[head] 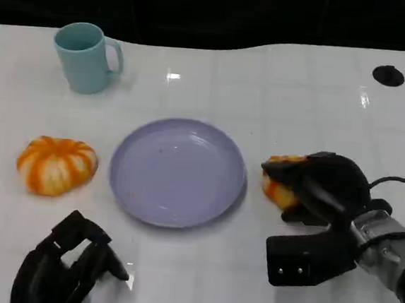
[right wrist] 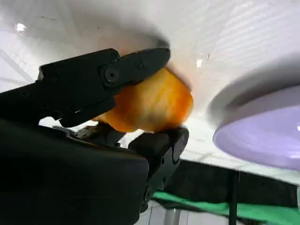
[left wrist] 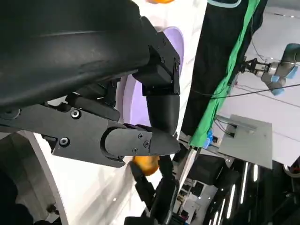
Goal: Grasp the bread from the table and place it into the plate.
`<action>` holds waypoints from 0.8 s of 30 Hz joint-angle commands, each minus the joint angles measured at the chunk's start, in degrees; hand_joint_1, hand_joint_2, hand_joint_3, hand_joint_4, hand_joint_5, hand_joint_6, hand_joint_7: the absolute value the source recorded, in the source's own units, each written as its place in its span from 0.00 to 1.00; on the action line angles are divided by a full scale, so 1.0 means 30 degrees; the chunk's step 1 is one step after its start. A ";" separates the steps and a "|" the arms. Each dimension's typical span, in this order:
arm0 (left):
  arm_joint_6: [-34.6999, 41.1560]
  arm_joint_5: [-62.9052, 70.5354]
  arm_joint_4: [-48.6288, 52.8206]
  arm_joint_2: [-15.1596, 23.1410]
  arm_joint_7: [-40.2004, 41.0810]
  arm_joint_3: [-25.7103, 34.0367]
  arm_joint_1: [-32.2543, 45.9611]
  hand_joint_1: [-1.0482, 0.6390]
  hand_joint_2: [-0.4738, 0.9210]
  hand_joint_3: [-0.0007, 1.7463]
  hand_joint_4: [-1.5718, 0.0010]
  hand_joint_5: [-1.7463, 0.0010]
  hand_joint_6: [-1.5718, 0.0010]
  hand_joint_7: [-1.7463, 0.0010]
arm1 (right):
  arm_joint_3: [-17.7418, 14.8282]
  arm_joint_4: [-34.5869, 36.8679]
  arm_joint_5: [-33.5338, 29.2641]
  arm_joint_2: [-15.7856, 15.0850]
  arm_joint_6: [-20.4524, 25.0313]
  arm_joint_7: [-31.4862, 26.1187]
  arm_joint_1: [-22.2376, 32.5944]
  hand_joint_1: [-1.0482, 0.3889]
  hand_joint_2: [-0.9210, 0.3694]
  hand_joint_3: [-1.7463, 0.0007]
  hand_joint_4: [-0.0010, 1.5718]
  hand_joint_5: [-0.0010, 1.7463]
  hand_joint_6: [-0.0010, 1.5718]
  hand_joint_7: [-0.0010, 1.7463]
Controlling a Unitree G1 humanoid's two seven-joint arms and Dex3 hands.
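Plate mid-bench, nothing in it; mug far left. Bread just right of plate, on bench, R hand fingers open around it, closing. L hand low, fingers curled, holding nothing.

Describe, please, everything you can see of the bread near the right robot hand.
The bread is a small rounded piece, golden orange with paler streaks and a smooth, glossy-looking crust. It sits to the right of the purple plate, apart from its rim, at the white table. The right robot hand is about to grip it, black fingers still open on either side of it, covering much of it.
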 commanded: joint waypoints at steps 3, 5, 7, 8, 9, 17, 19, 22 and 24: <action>0.0171 -0.0176 -0.0524 0.0217 -0.0005 -0.0058 0.0312 0.32 1.00 0.15 0.63 0.00 0.68 0.15 | 0.0529 0.0456 0.0183 -0.0335 -0.0693 -0.2362 0.0175 0.59 0.01 0.85 0.37 0.99 0.50 0.59; 0.0165 -0.0170 -0.0548 0.0206 -0.0006 -0.0060 0.0326 0.32 1.00 0.15 0.63 0.00 0.68 0.15 | 0.0546 0.0522 0.0250 -0.0341 -0.0836 -0.2590 0.0174 0.59 0.00 0.85 0.38 1.00 0.48 0.60; 0.0092 -0.0076 -0.0581 0.0198 0.0062 -0.0097 0.0341 0.32 1.00 0.15 0.63 0.00 0.68 0.15 | 0.0502 0.0543 0.0302 -0.0366 -0.1003 -0.3007 0.0189 0.58 0.00 0.85 0.38 1.00 0.48 0.60; 0.0047 0.0001 -0.0614 0.0190 0.0129 -0.0131 0.0355 0.32 1.00 0.15 0.63 0.00 0.68 0.15 | 0.0463 0.0538 0.0337 -0.0393 -0.1119 -0.3293 0.0199 0.59 0.00 0.87 0.39 1.00 0.43 0.72; 0.0073 0.0054 -0.0678 0.0177 0.0202 -0.0169 0.0376 0.32 1.00 0.15 0.63 0.00 0.68 0.15 | 0.0405 0.0527 0.0400 -0.0433 -0.1276 -0.3504 0.0188 0.60 0.00 0.88 0.39 1.00 0.39 0.78; -0.0097 0.0110 -0.0342 0.0127 0.0148 -0.0171 0.0185 0.33 1.00 0.16 0.63 0.00 0.68 0.15 | -0.0399 0.0195 0.1549 -0.0651 -0.2445 -0.4589 -0.0166 0.62 0.00 0.86 0.41 1.00 0.29 0.99; -0.0114 0.0061 -0.0186 0.0099 0.0121 -0.0132 0.0091 0.33 1.00 0.16 0.62 0.00 0.68 0.14 | -0.0688 0.0077 0.1915 -0.0659 -0.2779 -0.4574 -0.0304 0.63 0.00 0.86 0.41 1.00 0.29 1.00; -0.0256 0.0034 0.0029 -0.0038 0.0222 -0.0058 -0.0017 0.32 1.00 0.15 0.61 0.00 0.68 0.13 | -0.1074 -0.0277 0.2409 -0.0613 -0.3441 -0.4661 -0.0711 0.64 0.00 0.85 0.43 1.00 0.30 1.00; -0.0397 0.0073 0.0132 -0.0064 0.0199 -0.0041 -0.0063 0.32 1.00 0.14 0.61 0.00 0.68 0.13 | -0.1261 -0.0474 0.2655 -0.0494 -0.3833 -0.4530 -0.0930 0.63 0.00 0.84 0.45 1.00 0.32 1.00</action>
